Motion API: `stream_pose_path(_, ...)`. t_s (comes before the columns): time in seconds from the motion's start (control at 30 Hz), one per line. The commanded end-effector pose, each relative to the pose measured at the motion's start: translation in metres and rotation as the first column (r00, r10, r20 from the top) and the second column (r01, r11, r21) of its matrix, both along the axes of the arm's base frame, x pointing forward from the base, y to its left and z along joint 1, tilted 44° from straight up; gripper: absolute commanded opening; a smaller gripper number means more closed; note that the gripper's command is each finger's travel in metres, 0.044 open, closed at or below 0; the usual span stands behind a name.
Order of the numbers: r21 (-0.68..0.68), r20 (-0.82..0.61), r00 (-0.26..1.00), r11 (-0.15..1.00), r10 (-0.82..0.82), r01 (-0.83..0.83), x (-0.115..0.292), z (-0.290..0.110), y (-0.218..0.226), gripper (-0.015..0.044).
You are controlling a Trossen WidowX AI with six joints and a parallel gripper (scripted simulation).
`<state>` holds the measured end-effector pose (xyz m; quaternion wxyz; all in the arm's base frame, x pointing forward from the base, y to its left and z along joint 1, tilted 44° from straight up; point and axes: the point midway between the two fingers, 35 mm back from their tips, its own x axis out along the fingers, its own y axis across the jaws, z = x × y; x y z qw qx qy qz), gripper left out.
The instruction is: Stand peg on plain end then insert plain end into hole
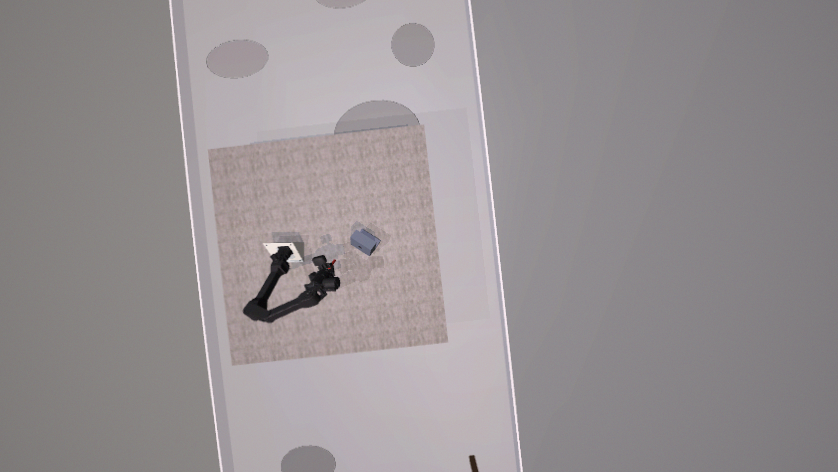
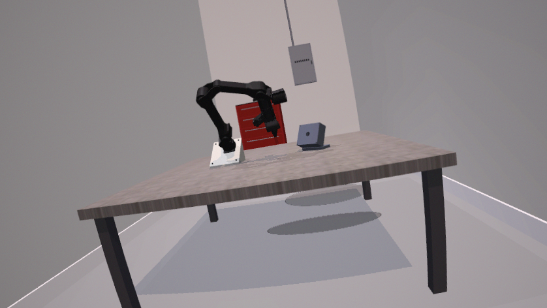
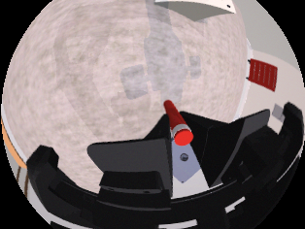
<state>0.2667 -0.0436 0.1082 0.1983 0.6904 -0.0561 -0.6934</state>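
The gripper point(image 1: 329, 267) point(image 2: 275, 134) point(image 3: 175, 121) is shut on the red peg point(image 1: 333, 262) point(image 2: 276, 140) point(image 3: 174, 114) and holds it above the table point(image 1: 387, 304) point(image 2: 344, 164) point(image 3: 97, 63). The peg's white band point(image 3: 181, 128) is near the end closer to the wrist camera; its plain end points away from that camera, down towards the table. The peg looks tilted. The blue-grey sloped panel point(image 1: 364, 240) point(image 2: 316, 138) point(image 3: 184, 170) stands apart from the peg, to the gripper's right in the exterior view. Its hole point(image 2: 307, 134) point(image 3: 184, 157) is dark and shows nothing in it.
The arm's white base mount point(image 1: 294, 255) point(image 2: 218, 157) point(image 3: 214, 7) stands on the table to the left of the panel. A red drawer cabinet point(image 2: 252, 134) point(image 3: 263, 74) is in the background behind the gripper, beyond the table.
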Motion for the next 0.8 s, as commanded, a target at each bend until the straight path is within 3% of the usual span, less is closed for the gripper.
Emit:
stream_pose_path(0.0, 0.05, 0.029, 1.0, 0.999, -0.008, 0.007, 0.004, -0.001, 0.001, 0.0)
stream_pose_path(0.77, 0.265, 0.183, 0.981, 0.964, -0.067, 0.016, 0.029, -0.001, 0.004, 0.0)
